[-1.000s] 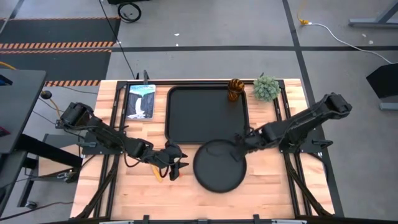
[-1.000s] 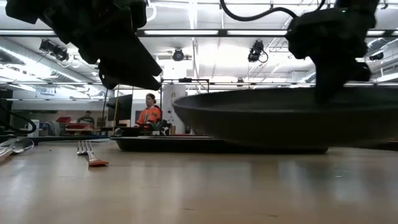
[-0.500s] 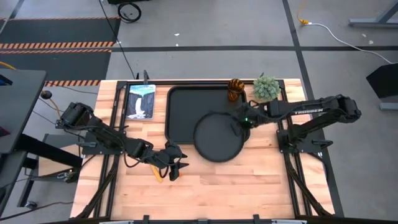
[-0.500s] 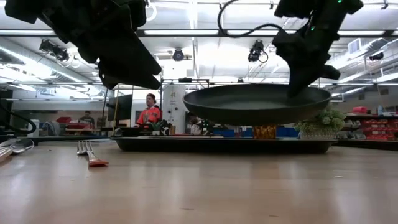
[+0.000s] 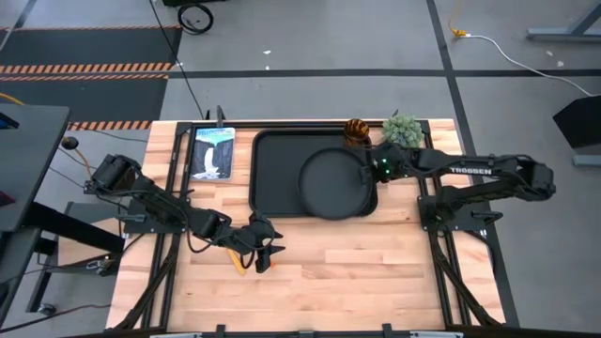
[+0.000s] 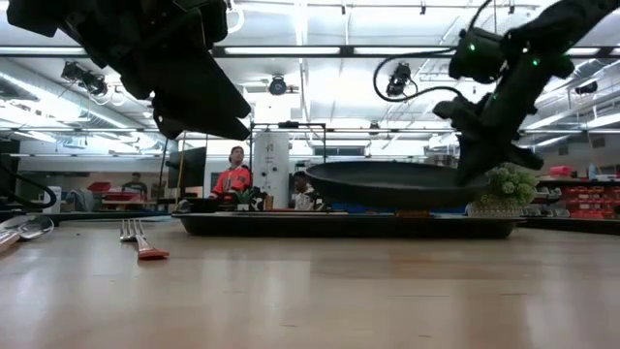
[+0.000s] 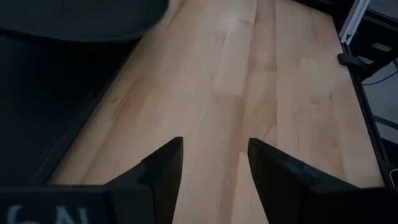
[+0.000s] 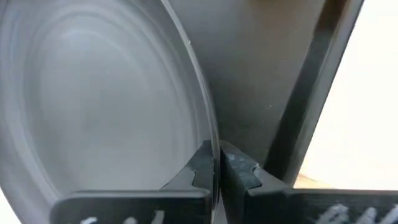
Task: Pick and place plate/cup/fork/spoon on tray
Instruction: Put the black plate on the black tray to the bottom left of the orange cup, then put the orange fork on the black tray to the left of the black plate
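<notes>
The right gripper (image 5: pixel 368 172) is pinched shut on the rim of the plate (image 5: pixel 332 182). Its two fingers (image 8: pixel 200 167) squeeze the thin edge between them. The plate is round, so it has no long side, and it sits nearly flat with its open face up. From the low view the plate (image 6: pixel 392 183) hangs just above the tray (image 6: pixel 349 225), not resting on it. From above it is over the right half of the tray (image 5: pixel 272 178), and the gripper holds its right edge.

The cup (image 5: pixel 355 133) stands at the far right corner of the tray, near the little green plant (image 5: pixel 402 131).

The left gripper (image 5: pixel 265 255) waits over the bare wood near the front of the table (image 5: pixel 376 272), left of the middle. Its fingers (image 7: pixel 163 168) are spread apart with nothing between them.

The fork (image 6: pixel 143 240) lies flat on the wood off to the left in the low view. Its long side runs away from the front edge toward the tray, tines at the far end and orange handle nearer. The spoon (image 6: pixel 23 231) lies at the far left edge there, and I cannot tell which way it points.

A blue and white card (image 5: pixel 212 152) lies left of the tray.

The table top is pale wooden planks. Behind it is a big room with ceiling lights, and a person in an orange top (image 6: pixel 232 177) stands far back.
</notes>
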